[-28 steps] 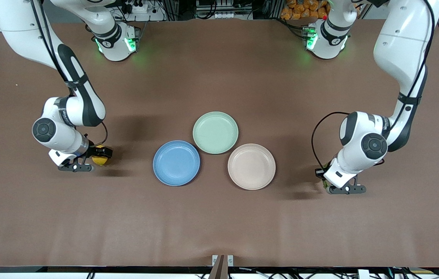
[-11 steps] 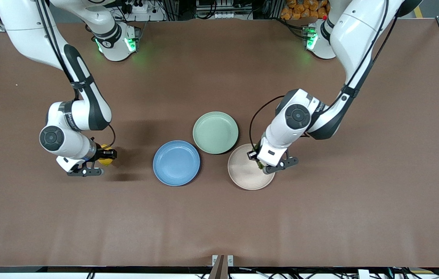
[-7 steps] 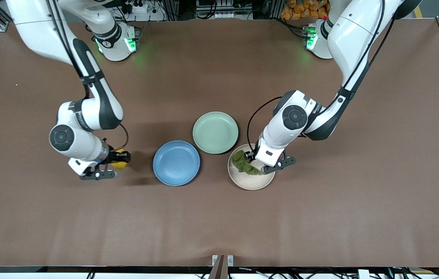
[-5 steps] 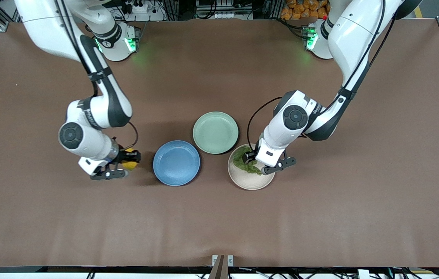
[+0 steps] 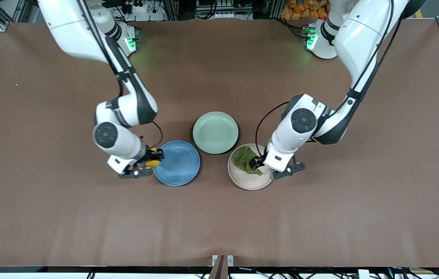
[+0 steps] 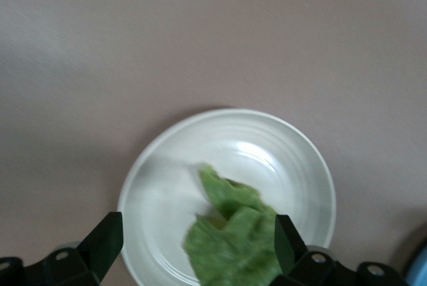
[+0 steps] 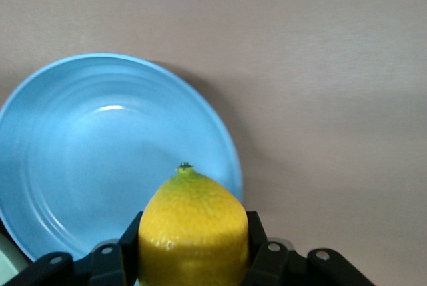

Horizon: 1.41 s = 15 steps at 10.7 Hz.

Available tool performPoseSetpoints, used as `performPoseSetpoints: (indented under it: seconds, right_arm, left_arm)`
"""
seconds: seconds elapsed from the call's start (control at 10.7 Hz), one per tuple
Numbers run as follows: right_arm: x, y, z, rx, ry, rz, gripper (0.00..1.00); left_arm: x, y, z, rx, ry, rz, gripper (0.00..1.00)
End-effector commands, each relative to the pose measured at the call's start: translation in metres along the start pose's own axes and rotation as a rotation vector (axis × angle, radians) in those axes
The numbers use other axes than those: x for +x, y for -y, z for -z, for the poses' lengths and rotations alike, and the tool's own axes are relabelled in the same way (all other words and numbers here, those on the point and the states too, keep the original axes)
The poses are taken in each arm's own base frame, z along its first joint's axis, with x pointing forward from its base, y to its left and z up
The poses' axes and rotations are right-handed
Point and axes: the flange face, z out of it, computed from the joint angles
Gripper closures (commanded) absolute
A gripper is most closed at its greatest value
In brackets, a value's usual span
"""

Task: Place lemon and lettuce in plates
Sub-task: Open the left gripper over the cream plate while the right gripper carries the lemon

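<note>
Right gripper (image 5: 150,158) is clamped on the pebbly oval lemon (image 7: 193,233) over the glossy blue plate's (image 5: 178,164) rim, while wrinkled lettuce (image 5: 245,159) is left in the cream plate (image 5: 248,181) beneath the spread-open left gripper (image 6: 193,246).

lemon (image 7: 193,233): base cut off by frame edge | lettuce (image 6: 233,239): blurred, edge cropped

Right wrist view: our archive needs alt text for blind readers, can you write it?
A yellow lemon sits clamped in the right claw, its pointed tip showing against an empty blue plate on the brown table.
</note>
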Motion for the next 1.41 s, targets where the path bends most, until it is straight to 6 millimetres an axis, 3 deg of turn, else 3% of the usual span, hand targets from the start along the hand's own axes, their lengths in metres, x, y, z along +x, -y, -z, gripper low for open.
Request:
performPoseSetpoints:
  seconds: [0.0,0.38,0.47,0.75,0.84,0.94,1.03,1.31]
  right_arm:
    - [0.013,0.021,-0.010,0.007,-0.008,-0.057,0.79]
    - [0.005,0.047,-0.029,0.005,-0.027,-0.088,0.79]
    - [0.005,0.050,-0.037,0.007,-0.040,-0.097,0.78]
    - [0.006,0.049,-0.052,0.004,-0.050,-0.097,0.72]
    - [0.005,0.049,-0.052,0.004,-0.049,-0.097,0.64]
    - [0.006,0.050,-0.051,0.005,-0.052,-0.097,0.46]
    - [0.005,0.049,-0.052,-0.002,-0.051,-0.090,0.00]
    - [0.006,0.054,-0.042,0.005,-0.058,-0.085,0.00]
  left_arm:
    - [0.016,0.018,0.025,0.052,-0.013,-0.041,0.00]
    - [0.061,0.073,0.055,0.116,0.005,-0.110,0.00]
    - [0.072,0.085,0.067,0.120,-0.004,-0.124,0.00]
    - [0.097,0.124,0.078,0.140,0.004,-0.119,0.00]
    - [0.101,0.132,0.083,0.153,0.012,-0.131,0.00]
    - [0.107,0.147,0.085,0.168,0.030,-0.144,0.00]
    - [0.105,0.149,0.089,0.179,0.041,-0.160,0.00]
    - [0.086,0.189,0.106,0.279,0.097,-0.306,0.00]
